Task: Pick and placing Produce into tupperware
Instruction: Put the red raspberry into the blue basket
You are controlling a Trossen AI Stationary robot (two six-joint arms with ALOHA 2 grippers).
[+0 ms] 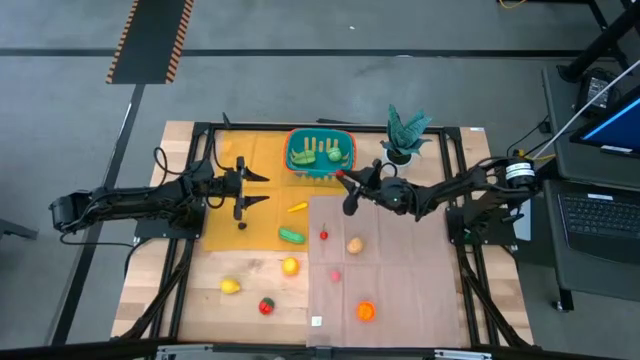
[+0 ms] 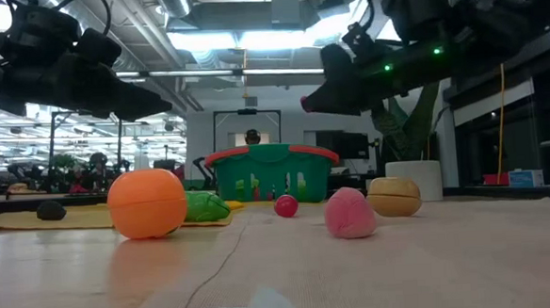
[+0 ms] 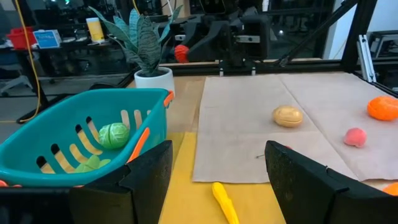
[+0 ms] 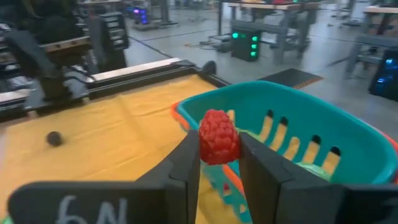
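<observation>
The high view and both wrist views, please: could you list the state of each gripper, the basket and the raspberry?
Right gripper: shut on the raspberry, just beside the basket rim.
Raspberry: held off the table, not yet in the basket.
Left gripper: open, empty, waiting left of the basket.
Basket: upright, holding green produce.

The right claw (image 1: 342, 178) holds a red raspberry (image 4: 218, 136) just beside the teal basket (image 1: 320, 151). The basket's top is open, so there is room to go in from above. The potted plant (image 1: 404, 133) stands close on one side. The left claw (image 1: 243, 188) hangs open on the other side, above the yellow mat (image 1: 245, 225).
</observation>
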